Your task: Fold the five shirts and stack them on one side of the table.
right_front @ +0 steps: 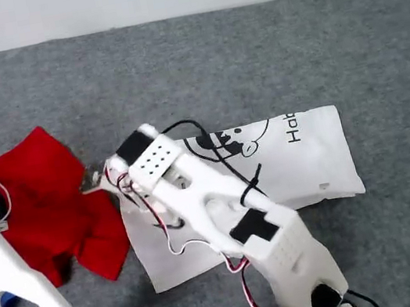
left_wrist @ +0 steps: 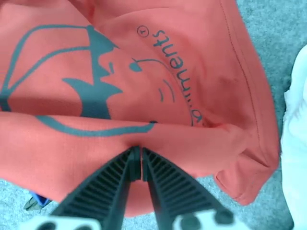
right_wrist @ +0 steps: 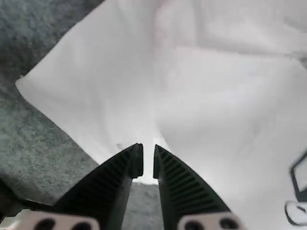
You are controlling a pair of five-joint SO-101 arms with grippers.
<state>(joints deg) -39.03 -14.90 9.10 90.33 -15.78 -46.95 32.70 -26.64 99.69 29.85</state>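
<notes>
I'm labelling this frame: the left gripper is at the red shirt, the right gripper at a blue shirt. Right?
The right gripper is at a white shirt, not a blue one; the right wrist view shows it. The left gripper is at the red shirt.

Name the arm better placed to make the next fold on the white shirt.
Right. The right tool sits at an edge of the white shirt, and its arm lies across that shirt. The left tool is down at the red shirt, which lies beside the white one.
</notes>
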